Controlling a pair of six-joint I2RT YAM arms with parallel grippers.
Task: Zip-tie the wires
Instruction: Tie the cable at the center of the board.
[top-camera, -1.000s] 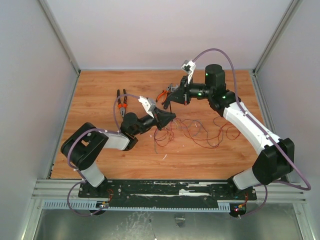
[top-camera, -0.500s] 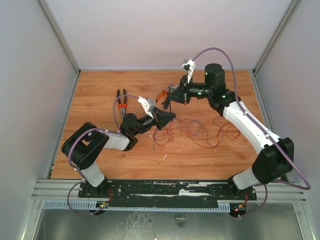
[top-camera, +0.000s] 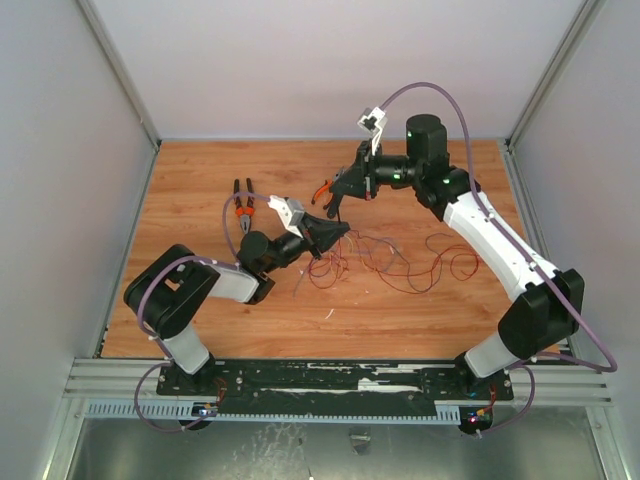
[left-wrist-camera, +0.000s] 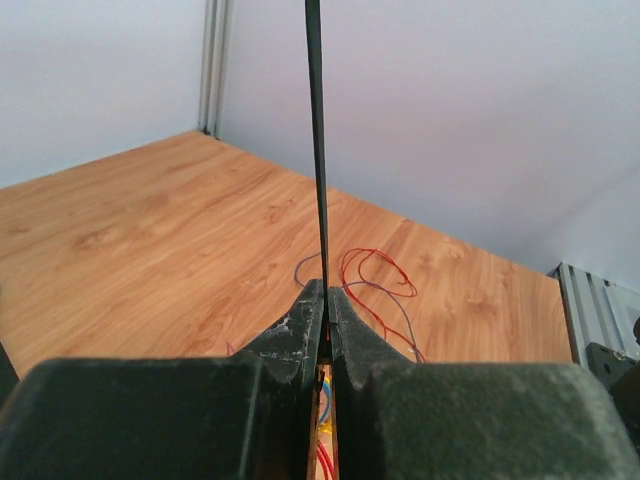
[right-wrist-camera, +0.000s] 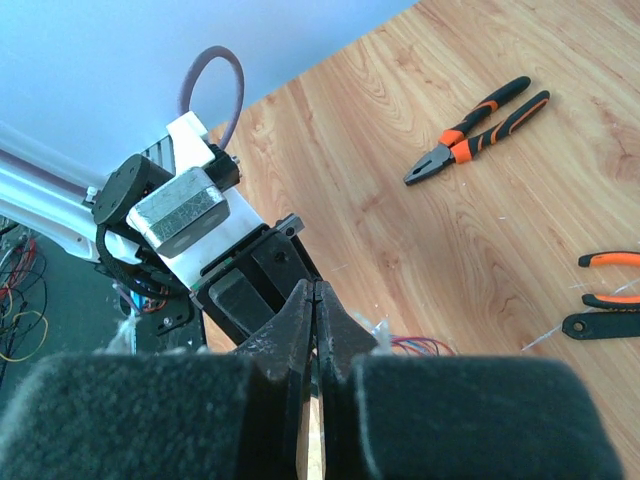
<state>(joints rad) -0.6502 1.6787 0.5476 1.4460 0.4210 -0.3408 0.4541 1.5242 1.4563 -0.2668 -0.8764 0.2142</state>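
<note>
jaws of left end effector (left-wrist-camera: 326, 300) clamp zip tie (left-wrist-camera: 318, 150), upright above wires (top-camera: 400, 262) on bench (top-camera: 200, 180). right end effector (right-wrist-camera: 316, 300) closed near its top, hold unclear. likely cinching stage; next needs steady opposing pull along the strip.

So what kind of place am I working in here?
Probably an enclosed robot test cell: a wooden tabletop boxed in by plain white panels on aluminium framing, with orange-handled pliers and loose wires laid out.
</note>
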